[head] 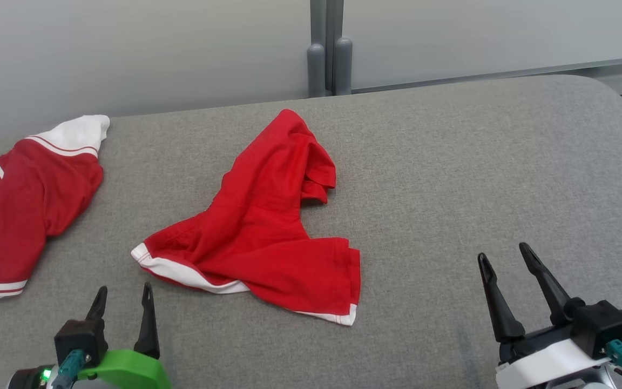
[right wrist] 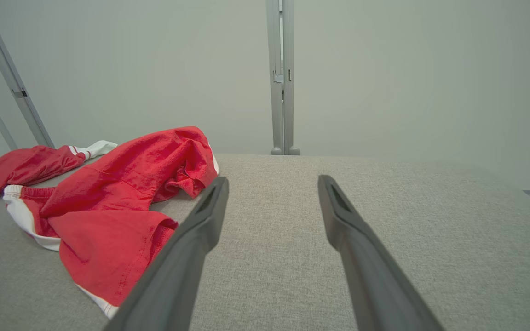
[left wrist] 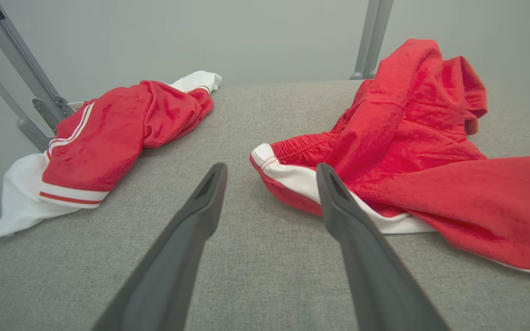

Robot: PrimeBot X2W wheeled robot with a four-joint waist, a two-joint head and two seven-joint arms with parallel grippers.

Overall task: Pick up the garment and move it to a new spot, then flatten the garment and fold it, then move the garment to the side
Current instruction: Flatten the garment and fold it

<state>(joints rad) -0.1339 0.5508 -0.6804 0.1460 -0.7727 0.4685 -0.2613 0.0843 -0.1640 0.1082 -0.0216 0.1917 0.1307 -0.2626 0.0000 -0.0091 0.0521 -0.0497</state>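
The garment (head: 257, 227) is a pair of red shorts with white trim along its edges. It lies crumpled, not spread flat, near the middle of the grey fabric-covered counter (head: 451, 178). 1 part is bunched and folded over toward the far side. A gathered edge with a white band points near-left, and a flatter panel spreads near-right.

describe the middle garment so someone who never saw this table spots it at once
Start at the grey fabric surface. Near its middle lies a crumpled red garment. Unlike the striped garment at the far left, with its big white panels, this one is almost solid red, with only narrow white trim.
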